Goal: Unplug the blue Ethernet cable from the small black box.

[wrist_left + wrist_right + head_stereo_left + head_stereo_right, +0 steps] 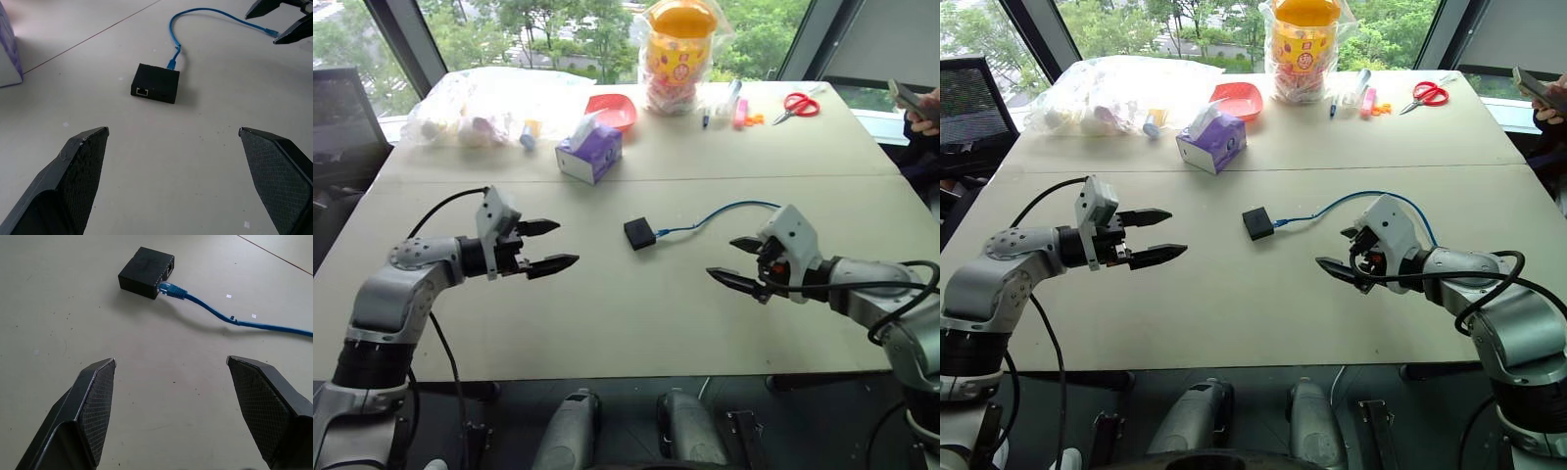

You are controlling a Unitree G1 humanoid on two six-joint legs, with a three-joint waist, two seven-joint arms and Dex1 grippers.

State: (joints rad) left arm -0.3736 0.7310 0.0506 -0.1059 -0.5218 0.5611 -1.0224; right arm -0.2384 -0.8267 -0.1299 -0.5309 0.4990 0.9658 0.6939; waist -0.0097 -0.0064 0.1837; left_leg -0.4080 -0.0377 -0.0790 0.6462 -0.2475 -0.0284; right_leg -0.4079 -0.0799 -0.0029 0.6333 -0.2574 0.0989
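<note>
The small black box (640,233) sits flat near the middle of the table (607,313), between the 2 arms. The blue cable (720,212) is plugged into the side of the box that faces the robot's right; the right wrist view shows its plug seated in a port, with a second port beside it. From there the cable arcs away across the table and runs behind the right claw. A further empty port shows on the side of the box facing the left arm.

The left claw (551,246) hangs above the table well to the left of the box, its 2 black fingers spread wide with nothing between them, pointing toward the box. The right claw (740,262) hangs on the other side, also spread and empty, aimed back toward the box and clear of the cable.

Along the far half of the table stand a purple tissue box (589,152) with a tissue sticking up, a red bowl (613,110), a clear plastic bag (484,106) of small items, and a yellow-lidded jar (677,49) wrapped in plastic with a cartoon pattern; no writing on it can be read. Farther right lie some pens (722,104) and red-handled scissors (796,106). At the far right edge a person's hand (926,110) holds a phone (907,98).
</note>
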